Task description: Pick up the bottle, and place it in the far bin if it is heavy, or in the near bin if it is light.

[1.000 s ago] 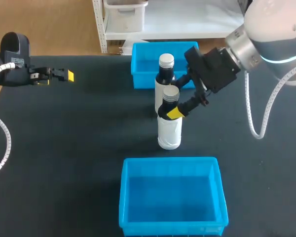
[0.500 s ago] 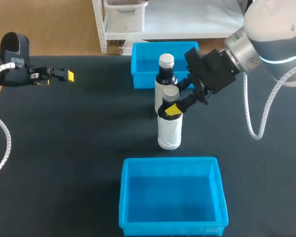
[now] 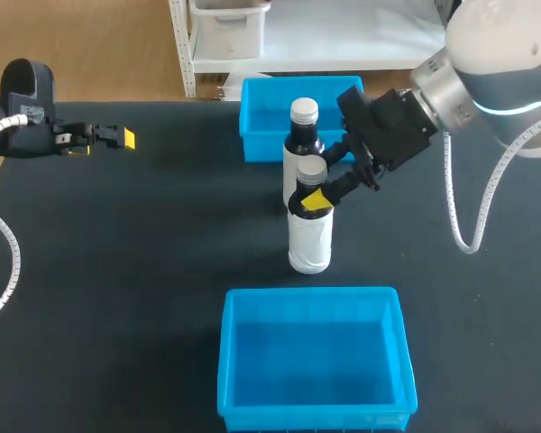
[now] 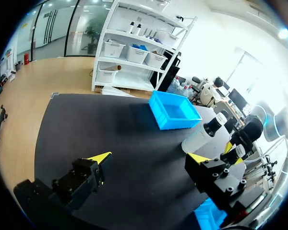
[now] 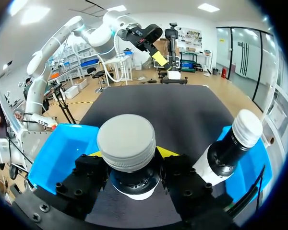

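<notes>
Two white bottles with dark necks and pale caps stand mid-table. The nearer bottle (image 3: pixel 309 239) has my right gripper (image 3: pixel 314 200) shut on its neck just under the cap; in the right wrist view its cap (image 5: pixel 127 141) fills the space between the fingers of that gripper (image 5: pixel 129 165). The other bottle (image 3: pixel 302 135) stands just behind it, beside the gripper (image 5: pixel 230 148). The far blue bin (image 3: pixel 261 126) is behind both bottles, the near blue bin (image 3: pixel 311 361) in front of them. My left gripper (image 3: pixel 117 137) stands open at the far left (image 4: pixel 149 158), holding nothing.
Both bins look empty. The left wrist view shows the far bin (image 4: pixel 175 111), the free bottle (image 4: pixel 201 136) and the held bottle (image 4: pixel 237 154) well ahead of my left gripper, across bare black tabletop (image 3: pixel 144 253).
My right gripper's fingers closed in on the nearer bottle's neck about a second ago and have held still since. The left arm has not moved.
</notes>
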`<action>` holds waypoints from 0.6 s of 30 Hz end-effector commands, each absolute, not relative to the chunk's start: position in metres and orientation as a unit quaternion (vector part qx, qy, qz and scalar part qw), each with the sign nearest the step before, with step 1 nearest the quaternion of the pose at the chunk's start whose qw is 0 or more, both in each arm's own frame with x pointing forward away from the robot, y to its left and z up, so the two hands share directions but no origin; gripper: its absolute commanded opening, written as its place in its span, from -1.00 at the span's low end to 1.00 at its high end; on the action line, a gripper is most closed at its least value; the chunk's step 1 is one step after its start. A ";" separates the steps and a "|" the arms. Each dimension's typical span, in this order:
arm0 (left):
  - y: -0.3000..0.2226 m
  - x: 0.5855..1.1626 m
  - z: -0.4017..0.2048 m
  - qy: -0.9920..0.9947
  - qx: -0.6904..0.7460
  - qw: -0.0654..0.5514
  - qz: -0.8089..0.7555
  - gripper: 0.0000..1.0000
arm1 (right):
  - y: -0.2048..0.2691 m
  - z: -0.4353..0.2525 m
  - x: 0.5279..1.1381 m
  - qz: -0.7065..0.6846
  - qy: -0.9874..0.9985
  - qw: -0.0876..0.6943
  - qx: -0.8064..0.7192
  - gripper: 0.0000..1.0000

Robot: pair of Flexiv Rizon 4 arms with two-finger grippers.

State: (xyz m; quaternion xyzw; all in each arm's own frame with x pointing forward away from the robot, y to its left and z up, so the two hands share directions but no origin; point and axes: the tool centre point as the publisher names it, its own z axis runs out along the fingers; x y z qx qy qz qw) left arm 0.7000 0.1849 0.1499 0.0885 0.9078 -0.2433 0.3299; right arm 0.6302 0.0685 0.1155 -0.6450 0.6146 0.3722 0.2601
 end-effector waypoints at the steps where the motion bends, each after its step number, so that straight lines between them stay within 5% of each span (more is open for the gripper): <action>1: 0.185 0.700 0.150 0.908 0.088 0.330 -0.243 1.00 | 0.068 0.120 0.627 0.370 0.614 0.262 -0.646 -1.00; 18: 0.185 0.700 0.150 0.908 0.088 0.330 -0.243 1.00 | 0.044 0.168 0.624 0.356 0.613 0.277 -0.649 -1.00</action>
